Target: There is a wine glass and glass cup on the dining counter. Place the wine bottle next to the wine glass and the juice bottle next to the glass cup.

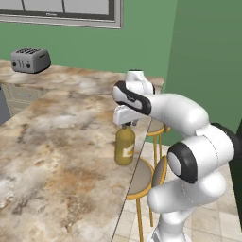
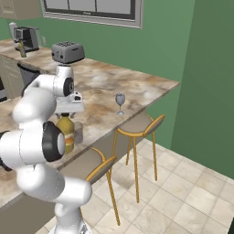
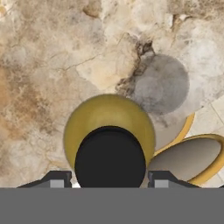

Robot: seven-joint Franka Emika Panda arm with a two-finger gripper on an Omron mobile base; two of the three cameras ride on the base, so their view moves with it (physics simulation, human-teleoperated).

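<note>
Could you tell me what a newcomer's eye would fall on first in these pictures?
First, the white arm reaching over the dining counter, its gripper open around the black cap of the amber juice bottle, which stands near the counter's edge. Seen from the hand, the grey glass cup sits close beside the bottle. Farther along the edge stands the small wine glass, above yellow-framed stools, with a grey toaster at the back.

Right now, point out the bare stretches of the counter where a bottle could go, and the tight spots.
Bare stone runs from the juice bottle back toward the toaster, and the near counter in front of it looks free too. There is also a gap along the edge between the wine glass and the glass cup. It is crowded at the edge where bottle, cup and pincer meet.
</note>
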